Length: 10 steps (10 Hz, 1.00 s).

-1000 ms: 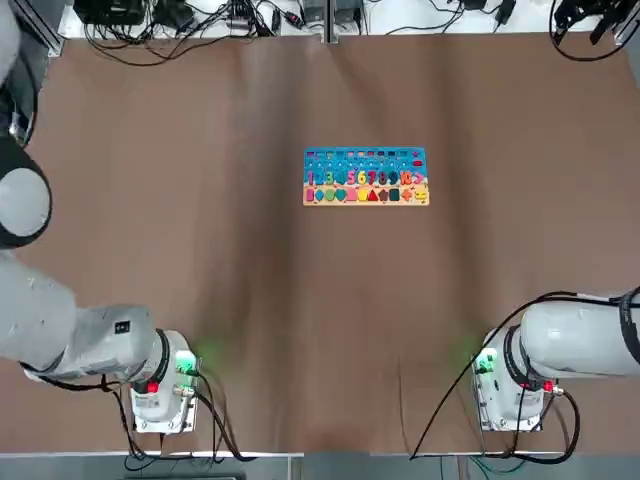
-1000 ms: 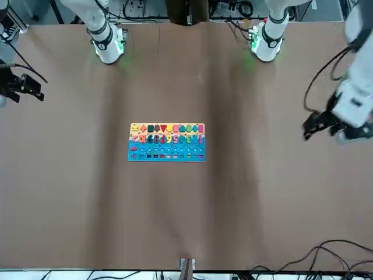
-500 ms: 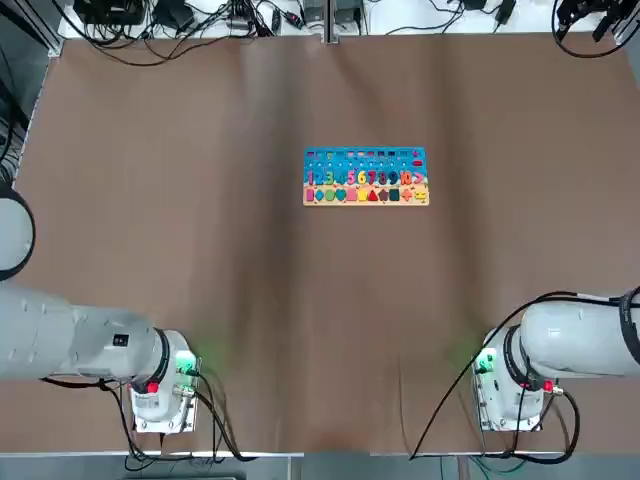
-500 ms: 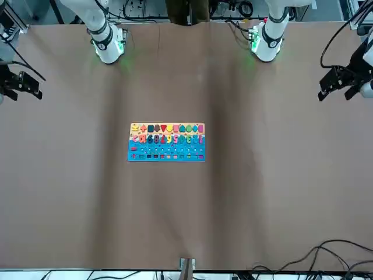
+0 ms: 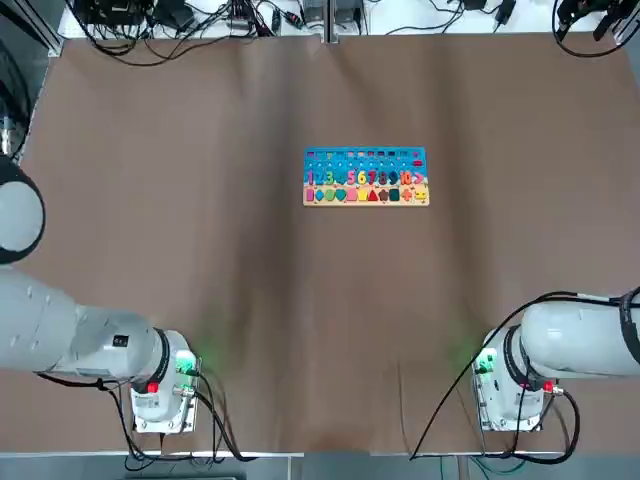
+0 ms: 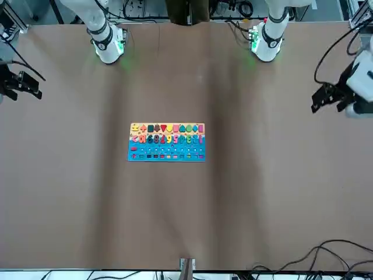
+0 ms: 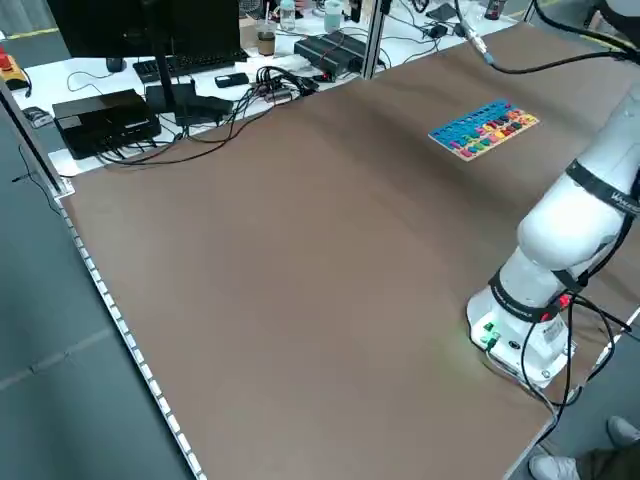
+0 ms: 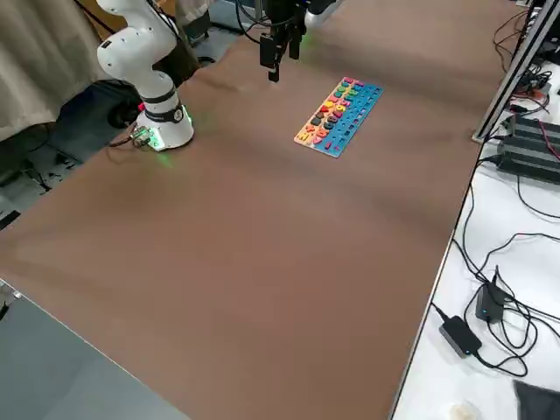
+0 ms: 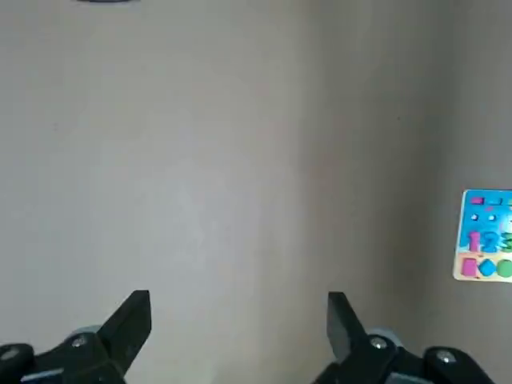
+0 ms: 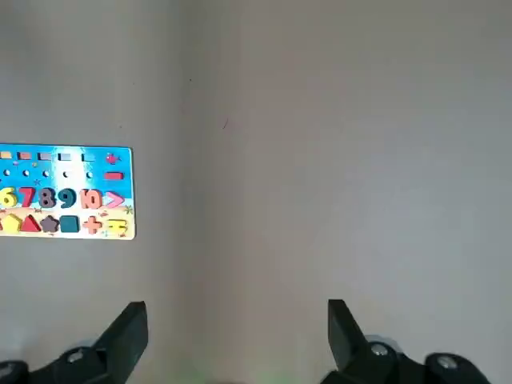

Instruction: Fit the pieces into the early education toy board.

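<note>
A brown table [image 8: 262,227] fills most of the frame. The toy board [image 8: 339,115] lies flat on its far part, blue half toward the table's edge with the cables [image 8: 516,219]. A dark gripper [image 8: 278,54] hangs above the table well away from the board. A white arm base [image 8: 162,122] stands farther along.

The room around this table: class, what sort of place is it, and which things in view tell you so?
Most likely a robotics lab. Two robot arms are bolted to a brown-covered table, cables and black electronics boxes crowd its edges, and a toy board lies alone as the test item.
</note>
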Each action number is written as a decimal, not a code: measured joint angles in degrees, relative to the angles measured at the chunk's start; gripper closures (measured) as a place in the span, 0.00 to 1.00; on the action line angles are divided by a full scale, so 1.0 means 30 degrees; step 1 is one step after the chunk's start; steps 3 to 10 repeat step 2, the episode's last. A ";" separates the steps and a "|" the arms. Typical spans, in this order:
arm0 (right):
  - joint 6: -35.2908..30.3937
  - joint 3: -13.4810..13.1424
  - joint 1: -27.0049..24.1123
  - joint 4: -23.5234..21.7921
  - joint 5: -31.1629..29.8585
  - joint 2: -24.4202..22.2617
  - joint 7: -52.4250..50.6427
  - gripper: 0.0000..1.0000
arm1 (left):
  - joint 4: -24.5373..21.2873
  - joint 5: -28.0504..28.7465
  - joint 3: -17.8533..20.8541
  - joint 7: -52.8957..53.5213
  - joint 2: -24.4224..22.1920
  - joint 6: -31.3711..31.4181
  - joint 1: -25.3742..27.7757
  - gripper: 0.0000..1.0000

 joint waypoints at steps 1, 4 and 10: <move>0.0000 0.0000 0.0000 0.0000 0.0000 0.0000 0.0001 0.01 | 0.0001 0.0023 -0.0001 0.0000 0.0049 0.0011 -0.0017 0.03; -0.0001 0.0000 0.0000 0.0001 0.0000 0.0000 0.0001 0.01 | 0.0005 0.0028 0.0013 0.0000 0.0032 0.0016 -0.0016 0.03; -0.0001 0.0000 0.0000 0.0001 0.0000 0.0000 0.0001 0.01 | 0.0005 0.0028 0.0013 0.0000 0.0032 0.0016 -0.0016 0.03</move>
